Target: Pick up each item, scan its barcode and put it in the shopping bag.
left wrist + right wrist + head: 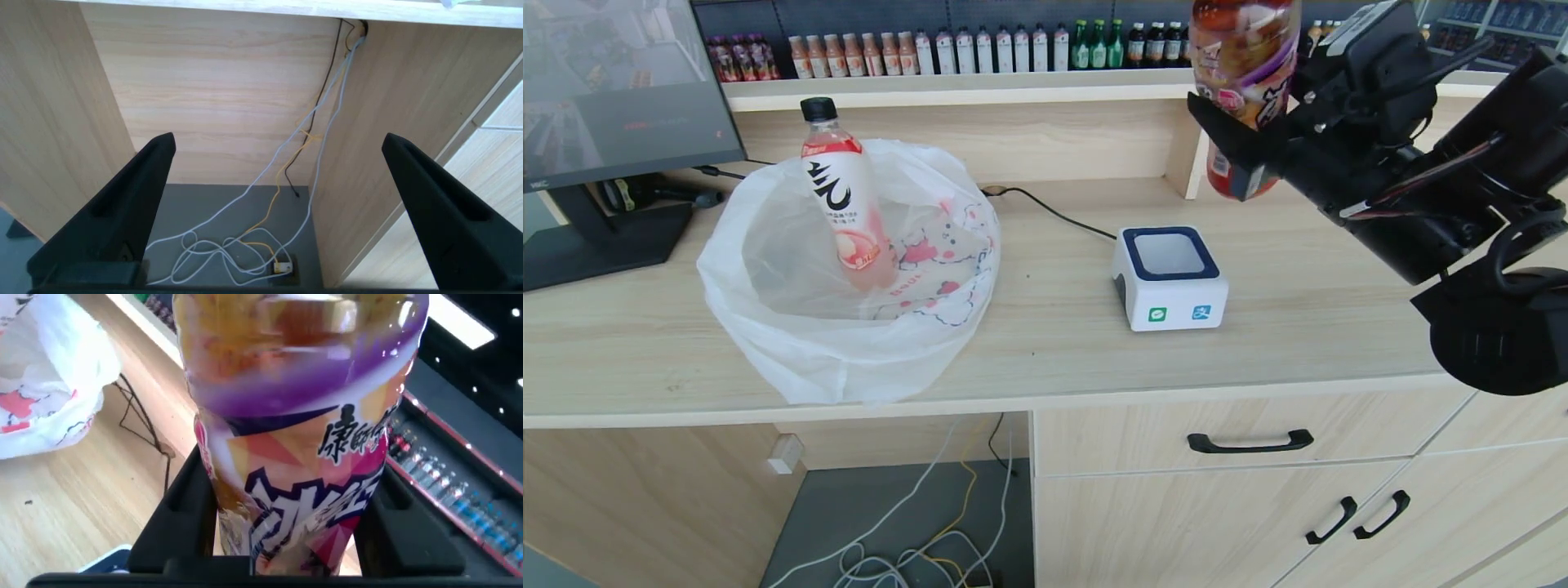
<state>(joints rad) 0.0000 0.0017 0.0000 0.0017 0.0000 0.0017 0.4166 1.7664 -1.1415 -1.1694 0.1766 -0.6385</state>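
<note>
My right gripper [1241,147] is shut on a tea bottle [1241,73] with a purple and orange label, held high above the counter, up and right of the white barcode scanner [1170,278]. The right wrist view looks up the same tea bottle [302,433] between the fingers [184,510]. A white shopping bag [849,278] stands open on the counter's left half, and a pink drink bottle [845,196] leans inside it. My left gripper [278,212] is open below the counter, facing the wooden recess with loose cables [245,245].
A monitor [621,90] on a black stand sits at the counter's far left. A black cable [1054,212] runs from the back wall to the scanner. A shelf of bottles [980,49] lines the back. Drawers with black handles [1250,443] sit below the counter.
</note>
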